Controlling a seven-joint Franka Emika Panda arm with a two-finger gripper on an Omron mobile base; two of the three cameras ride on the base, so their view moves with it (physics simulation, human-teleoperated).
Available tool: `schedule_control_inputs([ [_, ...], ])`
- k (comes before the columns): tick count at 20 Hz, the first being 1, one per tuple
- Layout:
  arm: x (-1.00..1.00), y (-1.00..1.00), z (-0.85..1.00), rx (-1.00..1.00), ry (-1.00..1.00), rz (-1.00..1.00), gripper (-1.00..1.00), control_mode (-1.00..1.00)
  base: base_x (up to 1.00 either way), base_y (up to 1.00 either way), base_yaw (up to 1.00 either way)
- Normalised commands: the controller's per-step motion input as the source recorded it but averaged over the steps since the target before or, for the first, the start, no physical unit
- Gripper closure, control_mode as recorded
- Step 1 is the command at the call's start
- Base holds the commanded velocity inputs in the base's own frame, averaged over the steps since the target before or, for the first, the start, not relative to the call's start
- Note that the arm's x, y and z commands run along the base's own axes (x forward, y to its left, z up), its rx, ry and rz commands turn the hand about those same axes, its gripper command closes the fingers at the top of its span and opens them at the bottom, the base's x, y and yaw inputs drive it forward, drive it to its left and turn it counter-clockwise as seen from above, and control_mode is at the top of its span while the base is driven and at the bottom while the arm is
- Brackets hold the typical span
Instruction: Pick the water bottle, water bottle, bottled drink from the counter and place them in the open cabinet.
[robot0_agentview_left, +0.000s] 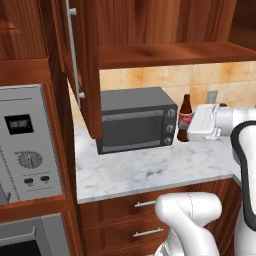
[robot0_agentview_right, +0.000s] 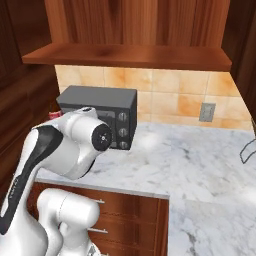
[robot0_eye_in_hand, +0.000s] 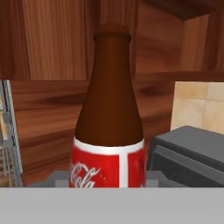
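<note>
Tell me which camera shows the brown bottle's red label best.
The hand view: the bottled drink stands close up, its red label facing the lens. The left base view shows it small beside the toaster oven, partly covered by the gripper. In the right base view the arm hides nearly all of it.

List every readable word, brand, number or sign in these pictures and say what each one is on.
"Cola", in white script, cut off at the view's bottom edge: on the red label of the small brown glass bottle.
Digits on the silver wall oven's dark display: too blurred to read.
Grey toaster oven's knob markings: too small to read.
</note>
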Motion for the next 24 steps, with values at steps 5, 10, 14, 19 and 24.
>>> schedule_control_inputs([
  [5, -0.14, -0.04, 0.55, 0.0, 0.04, -0.13, 1.0, -1.0, 0.0, 0.0, 0.0],
  [10, -0.13, -0.09, 0.61, 0.0, 0.01, -0.15, 1.0, -1.0, 0.0, 0.0, 0.0],
  [14, -0.09, -0.14, 0.52, 0.0, -0.02, -0.13, 1.0, -1.0, 0.0, 0.0, 0.0],
  [19, 0.09, -0.12, 0.34, 0.0, -0.04, -0.09, 1.0, -1.0, 0.0, 0.0, 0.0],
  [24, 0.24, -0.08, 0.26, 0.0, -0.07, 0.0, 1.0, -1.0, 0.0, 0.0, 0.0],
])
